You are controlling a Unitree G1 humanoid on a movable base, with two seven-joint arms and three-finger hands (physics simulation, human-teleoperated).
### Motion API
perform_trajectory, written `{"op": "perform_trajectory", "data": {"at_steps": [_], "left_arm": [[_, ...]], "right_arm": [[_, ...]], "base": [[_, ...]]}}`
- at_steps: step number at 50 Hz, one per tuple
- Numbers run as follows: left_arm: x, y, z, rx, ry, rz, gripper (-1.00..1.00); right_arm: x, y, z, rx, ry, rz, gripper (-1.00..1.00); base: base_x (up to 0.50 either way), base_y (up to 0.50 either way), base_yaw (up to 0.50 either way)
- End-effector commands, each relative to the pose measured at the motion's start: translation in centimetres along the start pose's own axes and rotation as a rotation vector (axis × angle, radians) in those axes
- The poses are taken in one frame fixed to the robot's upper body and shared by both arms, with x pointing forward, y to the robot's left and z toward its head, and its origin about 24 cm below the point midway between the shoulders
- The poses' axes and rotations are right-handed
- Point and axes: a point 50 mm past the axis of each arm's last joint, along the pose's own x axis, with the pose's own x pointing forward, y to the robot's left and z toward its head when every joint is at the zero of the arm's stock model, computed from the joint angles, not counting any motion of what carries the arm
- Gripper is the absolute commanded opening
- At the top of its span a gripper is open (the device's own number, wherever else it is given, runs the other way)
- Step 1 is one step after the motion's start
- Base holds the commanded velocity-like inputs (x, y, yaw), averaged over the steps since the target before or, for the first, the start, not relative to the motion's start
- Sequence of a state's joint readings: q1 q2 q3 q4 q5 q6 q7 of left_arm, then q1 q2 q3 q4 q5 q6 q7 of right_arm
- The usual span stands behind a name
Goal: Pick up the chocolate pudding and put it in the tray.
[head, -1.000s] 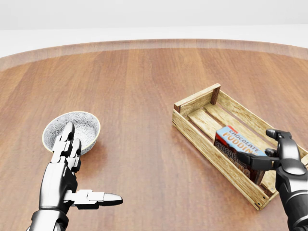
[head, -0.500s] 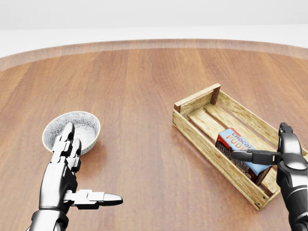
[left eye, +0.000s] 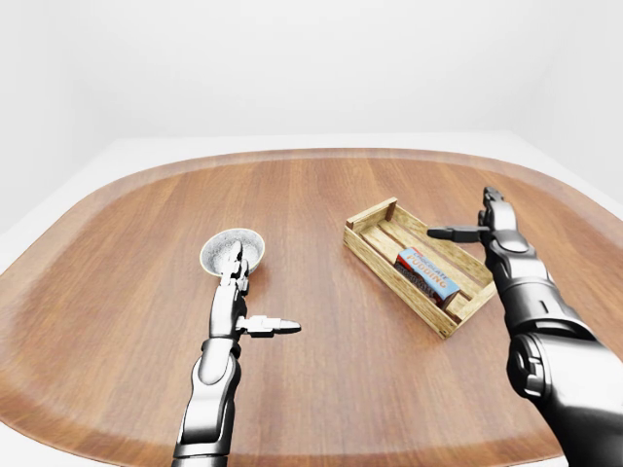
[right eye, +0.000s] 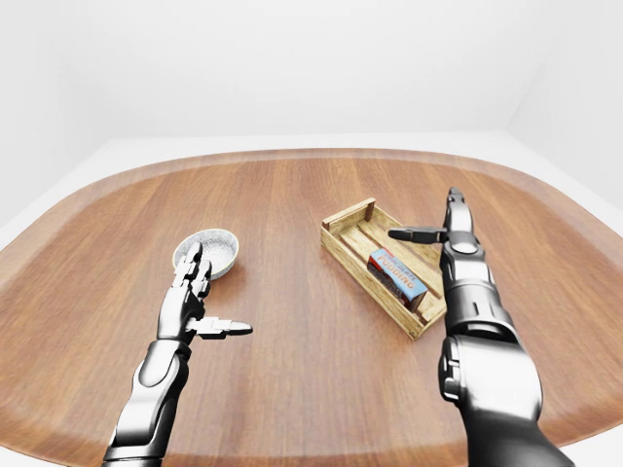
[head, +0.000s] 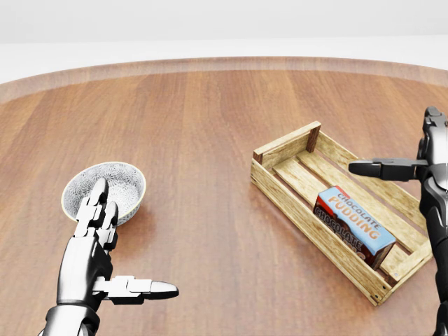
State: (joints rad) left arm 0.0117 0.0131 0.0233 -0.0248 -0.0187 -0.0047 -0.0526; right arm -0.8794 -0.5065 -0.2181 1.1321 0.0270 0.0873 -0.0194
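One wide round wooden table (head: 210,126) carries everything, and most of its top is bare. On it, at the right of the head view, stands the slatted wooden tray (head: 280,150), and the blue and red chocolate pudding box (head: 353,224) lies on its slats, near the tray's lower end.

I judge the box as light, stiff cardboard with smooth faces, so it is best taken across its two long sides; a hard squeeze could dent it.

At the left sits a small patterned ceramic bowl (head: 126,183), well apart from the tray.

The right hand (head: 420,164) hovers above the tray's right wall with its fingers spread, holding nothing. The left hand (head: 98,245) is spread too, just beside the bowl; probably not touching it.
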Motion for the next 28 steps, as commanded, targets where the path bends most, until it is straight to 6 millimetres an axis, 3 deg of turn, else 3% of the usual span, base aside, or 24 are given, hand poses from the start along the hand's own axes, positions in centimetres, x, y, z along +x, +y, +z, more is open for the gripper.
{"op": "perform_trajectory", "data": {"at_steps": [1,7,9,13,20,28], "left_arm": [[0.0,0.0,0.0,-0.001,-0.001,-0.003,1.0],[0.0,0.0,0.0,-0.001,-0.001,-0.002,1.0],[0.0,0.0,0.0,-0.001,-0.001,-0.002,1.0],[0.0,0.0,0.0,-0.001,-0.001,-0.003,1.0],[0.0,0.0,0.0,0.0,-0.001,-0.003,1.0],[0.0,0.0,0.0,-0.001,-0.001,-0.002,1.0]], "right_arm": [[-0.8,-0.9,6.0,0.017,-0.255,-0.002,1.0],[-3.3,-1.7,10.6,0.028,-0.504,-0.011,1.0],[-4.9,-1.9,12.8,0.016,-0.627,-0.014,1.0],[-7.2,-2.3,15.2,0.027,-0.772,-0.013,1.0],[-13.0,-2.9,19.4,0.042,-1.081,-0.011,1.0],[-19.7,-3.0,22.9,0.014,-1.395,-0.002,1.0]], "base": [[0.0,0.0,0.0],[0.0,0.0,0.0],[0.0,0.0,0.0],[0.0,0.0,0.0],[0.0,0.0,0.0],[0.0,0.0,0.0]]}}
